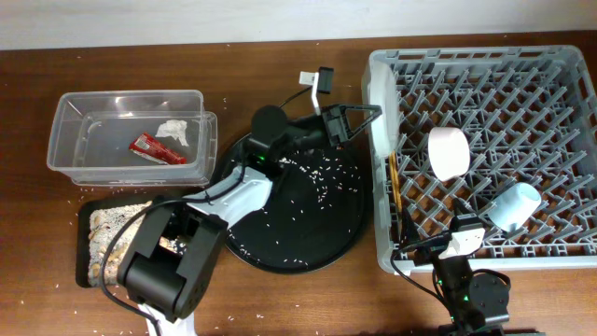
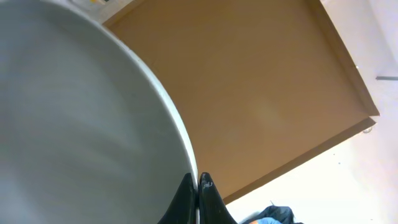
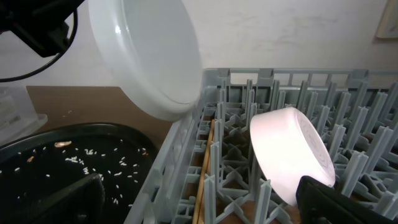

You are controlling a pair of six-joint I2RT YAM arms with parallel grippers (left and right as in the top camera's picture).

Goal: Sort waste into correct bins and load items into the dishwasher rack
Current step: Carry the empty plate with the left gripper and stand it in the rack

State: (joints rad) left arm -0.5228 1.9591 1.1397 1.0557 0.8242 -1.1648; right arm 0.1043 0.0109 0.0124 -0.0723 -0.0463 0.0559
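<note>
My left gripper [image 1: 359,121] is shut on the rim of the pale round plate [image 1: 381,110] and holds it on edge above the left wall of the grey dishwasher rack [image 1: 560,252]. In the left wrist view the plate [image 2: 81,112] fills the left side, with the fingers [image 2: 198,182] pinching its rim. The white bowl [image 1: 448,151], light-blue cup [image 1: 515,205] and chopsticks [image 1: 395,196] lie in the rack. My right gripper [image 1: 464,238] is open and empty at the rack's front edge; its view shows the plate [image 3: 149,56], bowl [image 3: 289,149] and chopsticks [image 3: 205,180]. No carrot is in view.
The clear tub [image 1: 70,140] at the left holds the red wrapper [image 1: 154,147] and tissue [image 1: 174,131]. The shallow black tray [image 1: 84,219] below it holds beige scraps [image 1: 110,233]. The large round black tray [image 1: 308,210], strewn with rice grains, lies under my left arm.
</note>
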